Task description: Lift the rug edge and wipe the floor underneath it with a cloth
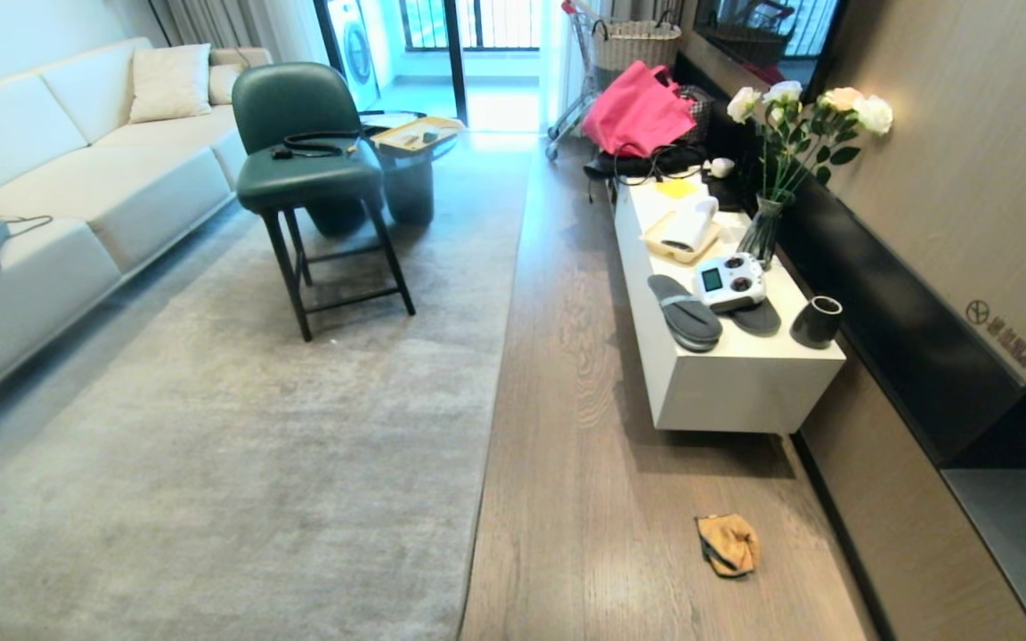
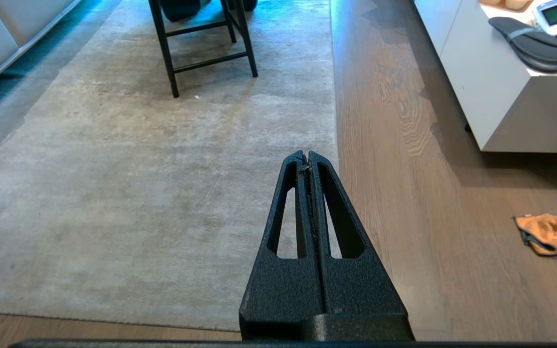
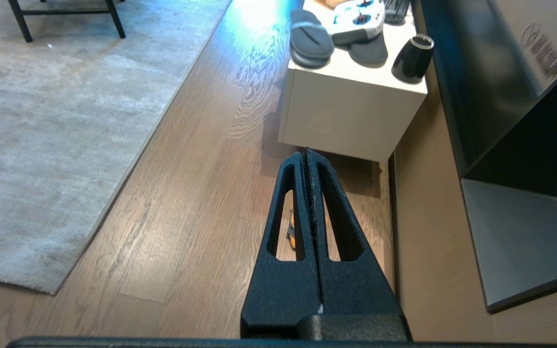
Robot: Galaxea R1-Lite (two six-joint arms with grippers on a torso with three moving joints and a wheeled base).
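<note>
Both of your grippers have their jaws pressed together, holding nothing. The left gripper (image 2: 307,157) hangs over the rug, just inside its long border. The right gripper (image 3: 306,154) hangs over the floor (image 1: 557,463), with the cloth (image 3: 294,231) showing only as a sliver through its finger slots.

The rug edge (image 1: 484,445) lies flat on the planks, running straight away from you; the near square corner (image 3: 53,290) is down too. The cloth (image 1: 728,544) sits crumpled on bare floor, well apart from the rug edge, nearer the dark wall unit (image 1: 1003,499) and a little ahead of the white low cabinet (image 1: 736,392).

On that cabinet you have slippers (image 1: 687,312), a white controller (image 1: 730,281), a dark cup (image 1: 817,321) and a vase of flowers (image 1: 767,223). A green chair (image 1: 308,169) stands on the rug, with the sofa (image 1: 77,187) beyond it.
</note>
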